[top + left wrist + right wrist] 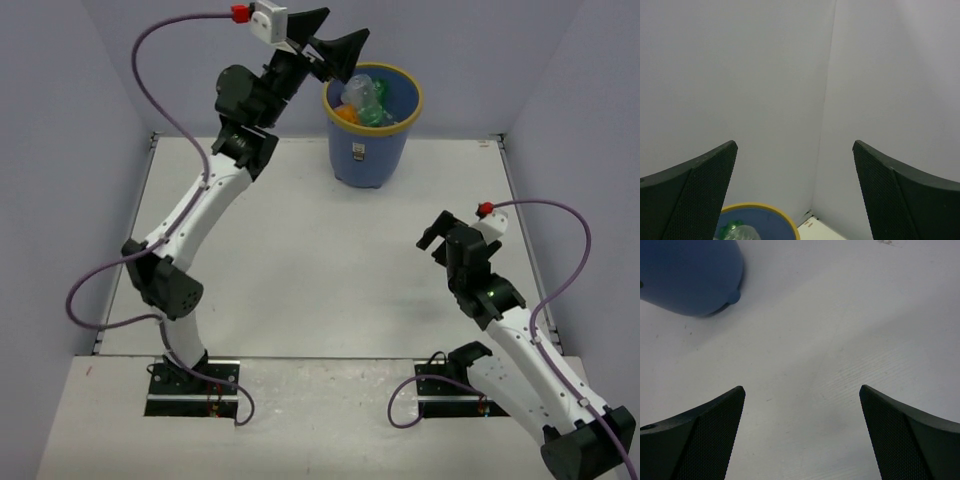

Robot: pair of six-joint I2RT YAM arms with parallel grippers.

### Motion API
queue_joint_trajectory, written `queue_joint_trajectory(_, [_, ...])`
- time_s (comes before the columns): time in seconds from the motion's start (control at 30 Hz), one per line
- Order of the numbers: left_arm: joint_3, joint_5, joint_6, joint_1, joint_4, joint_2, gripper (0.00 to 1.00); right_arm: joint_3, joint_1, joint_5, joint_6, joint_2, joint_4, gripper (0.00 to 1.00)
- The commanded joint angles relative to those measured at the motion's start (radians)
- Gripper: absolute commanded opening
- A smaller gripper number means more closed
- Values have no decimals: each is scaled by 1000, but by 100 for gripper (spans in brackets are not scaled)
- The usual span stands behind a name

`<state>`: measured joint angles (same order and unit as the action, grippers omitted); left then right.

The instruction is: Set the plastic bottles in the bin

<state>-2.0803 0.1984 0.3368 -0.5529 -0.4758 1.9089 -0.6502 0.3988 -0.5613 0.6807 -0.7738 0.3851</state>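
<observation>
The blue bin (pixel 368 140) with a yellow rim stands at the far middle of the table. Several bottles (pixel 366 100) lie inside it: clear, green and orange ones. My left gripper (pixel 330 35) is open and empty, held high just left of the bin's rim. In the left wrist view the bin's rim (pixel 771 211) and a clear bottle beside a green one show low between the fingers. My right gripper (pixel 436 235) is open and empty over the table at the right. The right wrist view shows the bin's base (pixel 690 277) at top left.
Grey walls enclose the white table (pixel 300 260) at the back and sides. A purple cable (pixel 165 90) loops from the left arm, another (pixel 570 250) from the right arm. No bottle shows on the table.
</observation>
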Motion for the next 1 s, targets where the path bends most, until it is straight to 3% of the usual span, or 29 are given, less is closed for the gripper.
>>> queue_joint_trajectory(0.0, [195, -71, -143, -4, 254, -279, 100, -25, -3, 20, 16, 46, 1, 99])
queue_joint_trajectory(0.03, [271, -104, -150, -4, 264, -301, 100, -24, -2, 27, 20, 53, 3, 99])
queue_joint_trajectory(0.17, [801, -179, -176, -4, 165, -684, 100, -6, -2, 53, 37, 83, 14, 99])
queue_joint_trajectory(0.2, [848, -207, -167, -4, 173, -756, 100, 1, -2, 57, 41, 90, 16, 99])
queue_joint_trajectory(0.27, [1118, -359, -90, -3, 226, -922, 100, 20, -2, 60, 68, 106, 20, 99])
queue_joint_trajectory(0.47, [1575, -465, 74, -3, 267, -1243, 100, 64, -3, 31, 118, 152, 40, 99])
queue_joint_trajectory(0.63, [1653, -686, 137, -2, 380, -1351, 100, 98, -3, 49, 117, 157, -31, 99])
queue_joint_trajectory(0.73, [1610, -657, 127, -2, 454, -1381, 100, 90, -3, 64, 115, 135, -28, 99])
queue_joint_trajectory(0.97, [1633, -658, 133, -3, 443, -1402, 100, 40, -3, 38, 129, 108, 36, 99])
